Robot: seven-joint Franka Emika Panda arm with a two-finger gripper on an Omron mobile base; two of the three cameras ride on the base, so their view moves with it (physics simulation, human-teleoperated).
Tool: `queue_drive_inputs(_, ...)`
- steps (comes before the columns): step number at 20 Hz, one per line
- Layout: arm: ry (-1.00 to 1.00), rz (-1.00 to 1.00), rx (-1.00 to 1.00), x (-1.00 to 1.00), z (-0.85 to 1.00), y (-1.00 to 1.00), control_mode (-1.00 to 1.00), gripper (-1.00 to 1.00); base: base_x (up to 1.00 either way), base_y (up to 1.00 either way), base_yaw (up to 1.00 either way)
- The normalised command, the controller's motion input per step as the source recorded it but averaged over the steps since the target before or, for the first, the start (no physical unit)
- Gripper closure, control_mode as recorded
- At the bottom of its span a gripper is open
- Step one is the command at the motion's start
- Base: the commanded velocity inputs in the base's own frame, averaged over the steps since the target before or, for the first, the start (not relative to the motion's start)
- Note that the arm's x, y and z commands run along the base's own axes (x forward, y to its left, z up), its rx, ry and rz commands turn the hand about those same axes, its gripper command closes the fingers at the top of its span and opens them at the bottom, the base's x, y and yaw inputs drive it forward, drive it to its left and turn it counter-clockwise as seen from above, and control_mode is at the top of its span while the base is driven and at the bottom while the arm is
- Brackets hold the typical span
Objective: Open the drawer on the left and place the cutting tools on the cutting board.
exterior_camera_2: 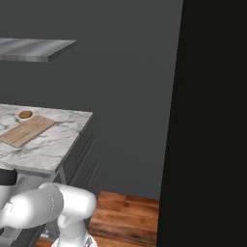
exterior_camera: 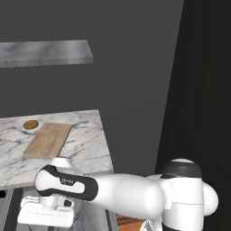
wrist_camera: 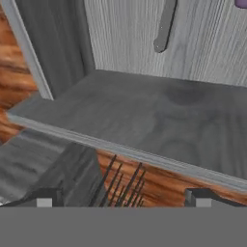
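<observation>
While the grey wood-grain drawer stood pulled open, its pale inside held a slim dark knife and, at the far corner, a purple tool's edge. Two dark fingertips of the released gripper hovered wide apart above it. On the white marble counter lay the tan wooden cutting board, a round brown pastry just beside it.

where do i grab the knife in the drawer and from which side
Pinch the knife across its narrow width near the rounded end, coming from above: it lies flat on the drawer floor, so only its long sides are free.
</observation>
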Motion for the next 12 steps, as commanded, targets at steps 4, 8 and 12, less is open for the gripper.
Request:
queue_drive_inputs(4,0.0,0.0,-0.45,0.04,-0.22,0.0,-1.0,-1.0,0.0,0.0,0.0)
queue_drive_inputs(8,0.0,0.0,-0.42,0.0,-0.38,0.0,-1.0,-1.0,0.0,0.0,0.0)
queue_drive_inputs(12,0.0,0.0,-0.28,-0.08,-0.34,-0.03,-1.0,-1.0,0.0,0.0,0.0)
